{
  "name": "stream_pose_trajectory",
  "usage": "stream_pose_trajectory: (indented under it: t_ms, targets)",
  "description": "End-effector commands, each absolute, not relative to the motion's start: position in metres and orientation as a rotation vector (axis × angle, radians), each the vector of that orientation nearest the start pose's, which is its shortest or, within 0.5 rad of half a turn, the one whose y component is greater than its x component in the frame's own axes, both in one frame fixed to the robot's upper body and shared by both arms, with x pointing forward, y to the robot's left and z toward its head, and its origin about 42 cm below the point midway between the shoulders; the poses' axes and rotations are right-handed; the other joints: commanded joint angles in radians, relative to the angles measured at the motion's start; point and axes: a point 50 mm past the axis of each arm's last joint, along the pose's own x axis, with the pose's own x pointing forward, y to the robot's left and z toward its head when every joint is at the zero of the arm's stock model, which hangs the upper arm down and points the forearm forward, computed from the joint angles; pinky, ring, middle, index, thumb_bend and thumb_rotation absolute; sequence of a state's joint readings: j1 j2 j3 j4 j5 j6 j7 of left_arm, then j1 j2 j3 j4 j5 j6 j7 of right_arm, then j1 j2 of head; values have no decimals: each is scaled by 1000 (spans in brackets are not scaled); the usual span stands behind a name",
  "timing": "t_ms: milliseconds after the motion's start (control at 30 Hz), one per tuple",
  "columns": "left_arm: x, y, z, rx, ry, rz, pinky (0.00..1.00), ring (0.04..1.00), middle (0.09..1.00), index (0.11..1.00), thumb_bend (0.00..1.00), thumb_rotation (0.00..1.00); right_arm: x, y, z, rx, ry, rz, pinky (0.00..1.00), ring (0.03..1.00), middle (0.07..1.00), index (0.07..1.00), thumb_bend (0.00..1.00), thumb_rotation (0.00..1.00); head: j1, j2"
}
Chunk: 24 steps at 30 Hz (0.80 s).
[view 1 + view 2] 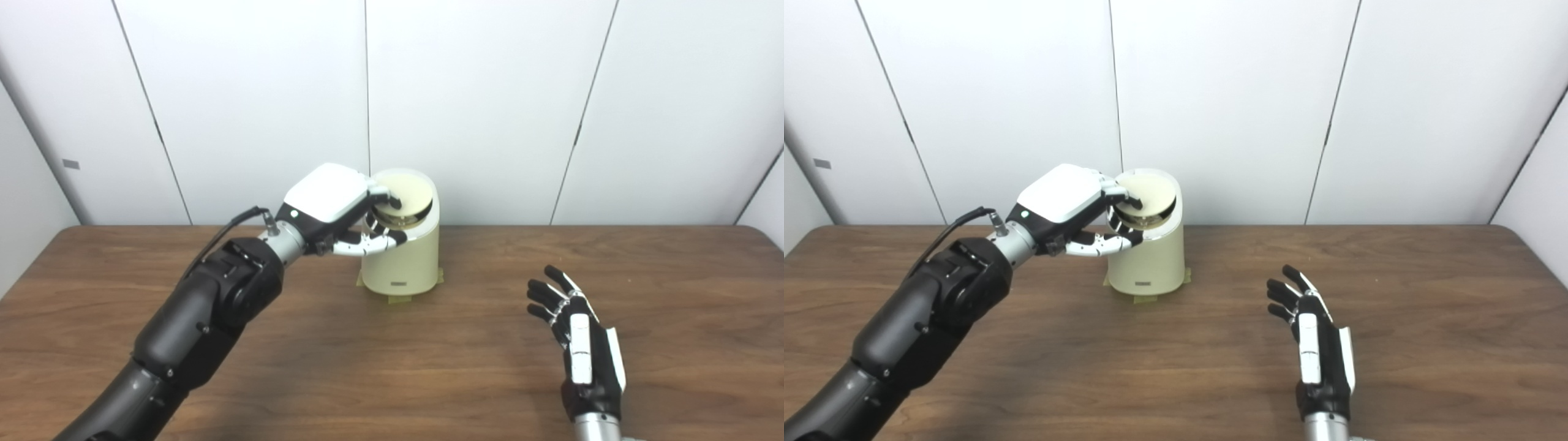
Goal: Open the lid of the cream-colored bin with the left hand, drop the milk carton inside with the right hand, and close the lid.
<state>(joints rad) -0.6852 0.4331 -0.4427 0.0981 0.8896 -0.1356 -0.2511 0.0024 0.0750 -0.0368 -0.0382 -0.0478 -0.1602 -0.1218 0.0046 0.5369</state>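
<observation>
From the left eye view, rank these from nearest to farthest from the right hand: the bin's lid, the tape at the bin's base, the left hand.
1. Tape at the bin's base, up-left of the right hand.
2. Lid, on top of the bin, farther back.
3. Left hand, at the lid's left edge, fingers on it, farthest.

The table [306, 367] is dark brown wood with grain running left to right, its far edge against a white panelled wall [490, 92] and its far right corner rounded. The only thing standing on it is a cream bin [407, 260], upright, near the far edge and a little left of centre. Small yellowish tabs [398, 299] stick out from under the bin's base at the front and both sides, lying flat on the wood. The right hand [1317, 349] is over the near right part of the table; it does not touch the surface.
</observation>
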Motion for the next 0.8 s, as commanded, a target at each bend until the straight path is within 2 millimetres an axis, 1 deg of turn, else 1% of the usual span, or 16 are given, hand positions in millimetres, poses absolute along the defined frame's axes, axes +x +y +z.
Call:
stream_pose_trajectory:
  t_ms: [0, 33, 100, 133, 233, 333, 467, 533, 633, 767]
  targets:
    - [438, 177, 298, 1587, -678, -440, 908, 861, 796, 785, 457, 884, 265, -197, 83, 46, -70, -169, 716, 762, 751, 834, 404, 1000, -1, 2]
    - [437, 176, 296, 1607, -672, -446, 938, 880, 813, 801, 463, 896, 266, -197, 84, 49, -68, -171, 718, 763, 749, 830, 397, 998, -2, 3]
    - [436, 174, 292, 1637, -650, -463, 958, 893, 826, 812, 468, 900, 266, -196, 85, 38, -70, -174, 720, 762, 745, 826, 390, 993, -3, 6]
    - [436, 173, 290, 1646, -638, -471, 980, 912, 843, 828, 473, 879, 266, -196, 86, 27, -72, -175, 714, 758, 738, 825, 374, 995, -3, 6]
    - [435, 171, 284, 1682, -611, -496, 991, 927, 858, 838, 490, 836, 266, -195, 87, -2, -82, -181, 706, 742, 709, 815, 352, 988, -4, 7]
    - [433, 168, 279, 1738, -616, -503, 996, 936, 862, 837, 494, 829, 266, -195, 88, -3, -82, -183, 713, 738, 694, 819, 345, 982, -6, 10]
    - [434, 166, 271, 1895, -645, -502, 990, 944, 868, 848, 518, 882, 267, -194, 89, 0, -82, -184, 716, 740, 692, 827, 364, 978, -10, 14]
    - [433, 165, 267, 1961, -644, -500, 987, 950, 874, 833, 535, 899, 266, -194, 89, 5, -78, -184, 718, 740, 693, 822, 365, 969, -13, 16]
    - [433, 165, 264, 2021, -621, -511, 975, 954, 882, 814, 557, 940, 266, -193, 90, 5, -81, -181, 718, 742, 697, 825, 353, 970, -15, 17]
    - [429, 166, 265, 2046, -600, -522, 971, 945, 873, 811, 569, 978, 267, -194, 89, 9, -83, -182, 719, 745, 698, 835, 362, 969, -13, 21]
